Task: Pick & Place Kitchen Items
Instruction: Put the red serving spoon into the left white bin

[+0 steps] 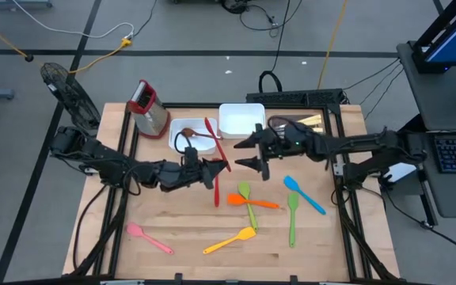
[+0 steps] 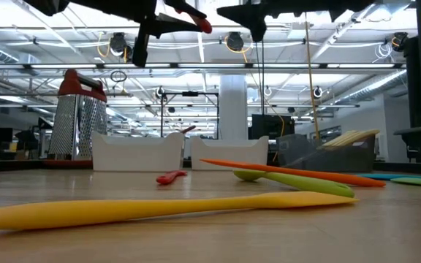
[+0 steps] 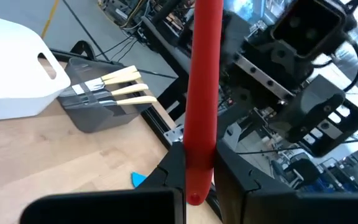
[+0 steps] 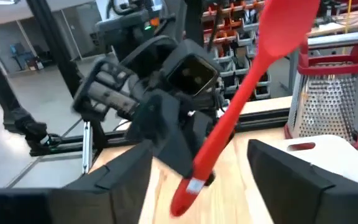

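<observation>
My left gripper (image 1: 214, 169) is shut on a red spatula (image 4: 247, 106) and holds it high above the table's middle. The spatula's blade (image 4: 288, 28) points up and away. My right gripper (image 1: 249, 153) faces the left one, open. Its two fingers (image 4: 120, 183) stand just short of the handle without touching it. Loose on the table lie orange (image 1: 253, 203), green (image 1: 293, 215), blue (image 1: 304, 195), yellow (image 1: 229, 241), pink (image 1: 150, 238) and red (image 1: 216, 195) utensils. My left gripper pinches the red spatula's handle close to its free end (image 3: 196, 171) between its two fingers. The fingers come level from the table's left and lie across the handle. The spatula is lifted clear of the table and tilted, with its blade uppermost.
Along the far edge stand a red-topped metal grater (image 1: 149, 108), a white tray (image 1: 182, 142) holding a brown spoon (image 1: 199, 137), a second white tray (image 1: 241, 120), and a dark tray (image 3: 95, 115) of pale-handled knives (image 3: 124, 87). The near-left wood holds a pink utensil.
</observation>
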Available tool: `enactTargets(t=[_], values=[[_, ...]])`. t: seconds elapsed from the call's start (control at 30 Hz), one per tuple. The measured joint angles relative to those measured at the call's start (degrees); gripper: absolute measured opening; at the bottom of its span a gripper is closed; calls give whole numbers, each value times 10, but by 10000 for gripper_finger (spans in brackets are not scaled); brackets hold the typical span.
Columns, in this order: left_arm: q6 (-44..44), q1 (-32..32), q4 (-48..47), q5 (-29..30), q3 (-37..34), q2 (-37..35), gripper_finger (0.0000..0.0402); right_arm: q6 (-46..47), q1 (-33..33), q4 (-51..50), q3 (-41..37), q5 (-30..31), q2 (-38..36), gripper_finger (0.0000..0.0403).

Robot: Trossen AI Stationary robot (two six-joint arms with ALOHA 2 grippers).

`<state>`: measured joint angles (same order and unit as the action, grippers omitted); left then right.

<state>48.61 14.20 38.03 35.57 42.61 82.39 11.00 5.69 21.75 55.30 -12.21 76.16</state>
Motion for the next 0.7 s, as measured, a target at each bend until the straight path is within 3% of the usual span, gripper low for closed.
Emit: enactTargets(t=[0.23, 0.7], values=[[-17, 14, 7, 2, 0, 0, 38, 41, 22, -12, 59, -44, 51, 305], [-39, 24, 26, 5, 0, 0, 38, 78, 25, -9, 88, -76, 102, 309]])
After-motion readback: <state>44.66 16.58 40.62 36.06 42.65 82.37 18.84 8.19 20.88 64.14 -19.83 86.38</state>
